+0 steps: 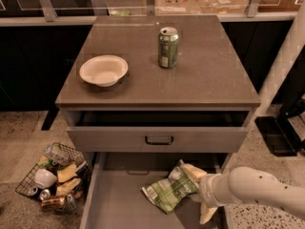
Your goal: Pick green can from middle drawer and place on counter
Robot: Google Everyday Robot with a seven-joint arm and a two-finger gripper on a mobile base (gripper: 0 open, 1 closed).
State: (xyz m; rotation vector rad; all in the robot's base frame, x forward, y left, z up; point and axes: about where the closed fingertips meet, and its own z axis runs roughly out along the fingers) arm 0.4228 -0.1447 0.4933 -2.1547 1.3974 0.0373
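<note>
Hand [195,193] sits low at the right, inside the middle drawer [114,204], at the end of a white arm [257,190] that comes in from the right edge. Its two cream fingers [193,171] are spread wide. One lies at the top right corner of the green bag [167,191], and the other points down near the drawer's right wall. The bag's right end lies between them, and neither finger is closed on it. Whether the upper finger touches the foil cannot be told. The bag is crumpled, green and white with a white label patch at its left end. It lies flat on the drawer floor, right of centre and tilted. The drawer is pulled well out. Above it, the top drawer [109,140] with a black handle [158,140] is open a little. The surface [209,75] carries an upright green soda can [167,47] near the back centre and a white bowl [103,70] to its left, the two well apart. A wire basket [28,185] of cans and wrappers rests on the floor left of the cabinet.
</note>
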